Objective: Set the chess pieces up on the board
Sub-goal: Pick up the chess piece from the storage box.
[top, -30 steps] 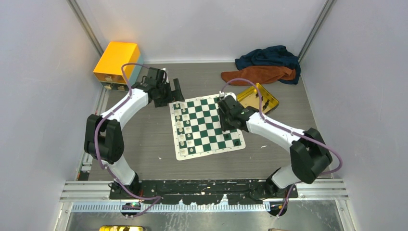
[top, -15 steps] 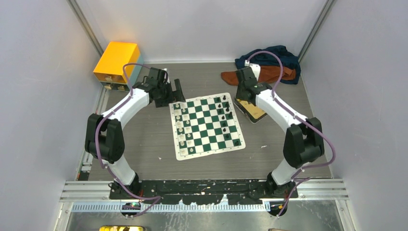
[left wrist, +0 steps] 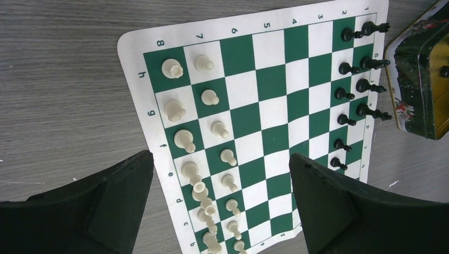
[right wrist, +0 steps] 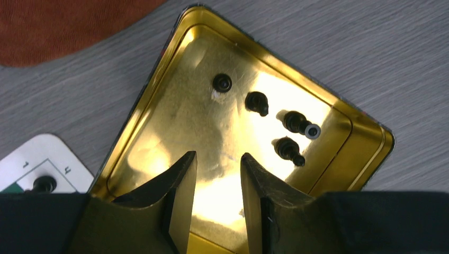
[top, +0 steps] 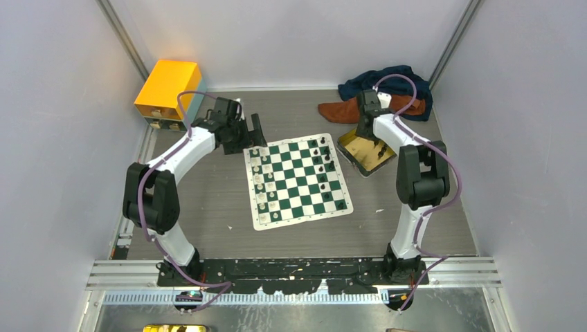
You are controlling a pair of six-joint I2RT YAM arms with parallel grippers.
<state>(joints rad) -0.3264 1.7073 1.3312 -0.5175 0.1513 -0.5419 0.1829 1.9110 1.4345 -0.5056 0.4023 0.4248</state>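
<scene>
The green and white board [top: 297,181] lies flat at the table's middle. Cream-white chess pieces [left wrist: 212,98] stand in two rows along its left side, black chess pieces [left wrist: 347,96] along its right side. My left gripper [top: 254,134] hovers at the board's far left corner, its jaws [left wrist: 221,154] wide open and empty. My right gripper [top: 365,133] hangs over the gold tin [right wrist: 159,95], open [right wrist: 218,156] with nothing between its fingers. Several black pieces [right wrist: 288,148] lie in the tin, ahead and to the right of the fingertips.
An orange box [top: 169,86] sits at the far left corner. A dark blue cloth [top: 387,79] and an orange-brown cloth [top: 342,109] lie behind the tin. The tin [left wrist: 423,79] rests just off the board's right edge. A board corner [right wrist: 37,161] shows a black piece [right wrist: 43,184].
My right arm has swung off the board's right side back over the gold tin, jaws slightly wider. The left arm has not moved.
</scene>
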